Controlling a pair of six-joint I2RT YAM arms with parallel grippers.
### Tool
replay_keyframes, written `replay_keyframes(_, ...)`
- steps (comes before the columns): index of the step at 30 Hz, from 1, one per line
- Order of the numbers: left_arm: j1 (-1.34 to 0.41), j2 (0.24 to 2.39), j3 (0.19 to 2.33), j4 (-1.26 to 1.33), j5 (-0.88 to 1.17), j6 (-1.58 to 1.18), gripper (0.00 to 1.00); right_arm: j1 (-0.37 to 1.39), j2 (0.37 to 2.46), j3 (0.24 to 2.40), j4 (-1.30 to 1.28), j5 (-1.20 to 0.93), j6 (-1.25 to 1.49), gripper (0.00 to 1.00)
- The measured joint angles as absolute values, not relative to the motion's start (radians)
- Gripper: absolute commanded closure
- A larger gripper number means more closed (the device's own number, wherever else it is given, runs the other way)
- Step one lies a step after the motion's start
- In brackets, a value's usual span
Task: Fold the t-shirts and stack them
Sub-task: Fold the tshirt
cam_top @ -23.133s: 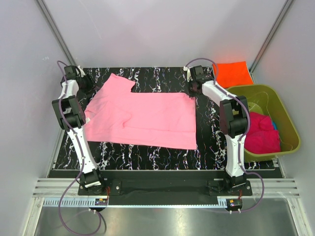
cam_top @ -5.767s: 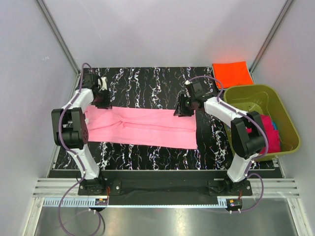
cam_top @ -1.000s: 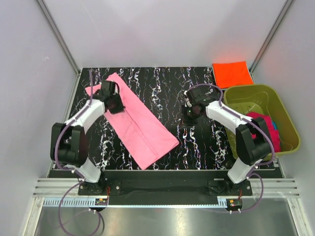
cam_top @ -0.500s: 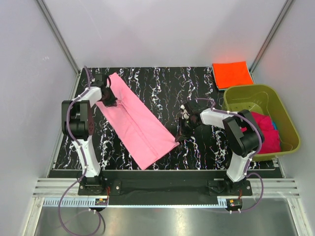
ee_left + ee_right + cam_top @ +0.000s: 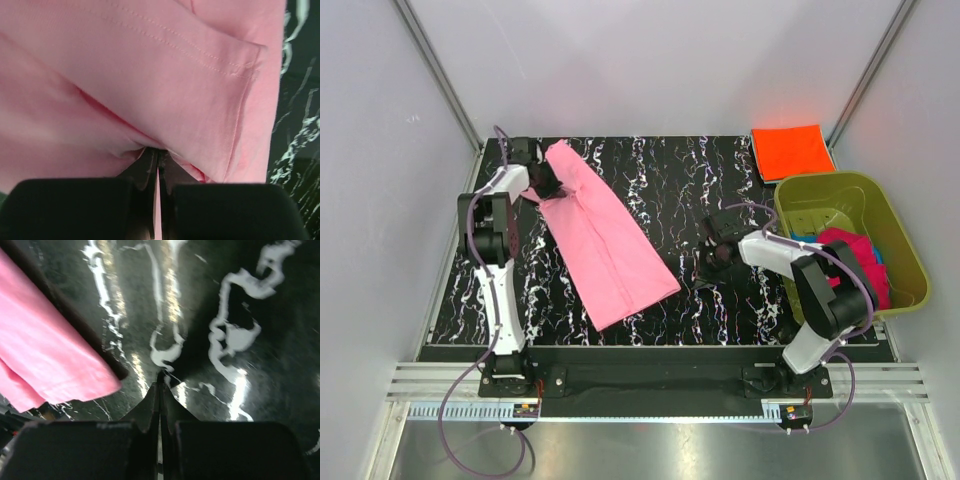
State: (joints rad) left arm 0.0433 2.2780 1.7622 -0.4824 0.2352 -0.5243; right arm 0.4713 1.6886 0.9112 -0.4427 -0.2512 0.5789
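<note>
- Left wrist view: almost all pink cloth – a hemmed sleeve edge crosses the upper right, and the rest of the garment runs out of frame.
- Top view: the left claw (image 5: 548,182) is largely masked by its own wrist and by the bunched fabric, so its tips are hard to make out from above.
- Magenta t-shirt (image 5: 850,268) lies in the olive tub (image 5: 832,183), partly covered by the right arm's upper link.
- Left claw: fingers pressed together on a pinch of the light pink t-shirt (image 5: 610,240), at its far-left end.
- Right claw (image 5: 160,377): fingers pressed together with nothing between them. The tips are down at the bench (image 5: 740,180); contact cannot be told.
- The shirt's near corner lies just left of the right claw, apart from it.
- Pink t-shirt: folded into a long band, slanting from the far-left corner of the bench toward the near centre.
- Orange t-shirt (image 5: 792,150): folded flat at the far-right corner, behind the tub.
- Left arm: reaches steeply up the left edge, wrist turned inward toward the cloth.
- Right arm: doubled back from its base, forearm lying low and pointing left toward mid-bench.
</note>
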Motion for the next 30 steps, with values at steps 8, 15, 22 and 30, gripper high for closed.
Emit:
replay_keyframes(8,-0.028,2.347,1.849,-0.444,0.266,-0.544,0.96,0.471,1.596,0.858,-0.476,-0.158,0.615,0.87)
replay_keyframes(15,-0.045,2.234,1.685,-0.433,0.187,-0.553,0.93,0.471,1.654,1.028,-0.512,-0.171,0.537,0.65)
replay_keyframes(22,-0.028,2.221,1.68,-0.457,0.208,-0.546,0.84,0.471,1.748,1.091,-0.505,-0.3,0.439,0.49)
replay_keyframes(30,-0.007,2.147,1.657,-0.501,0.219,-0.521,0.64,0.472,1.752,1.081,-0.524,-0.389,0.361,0.49)
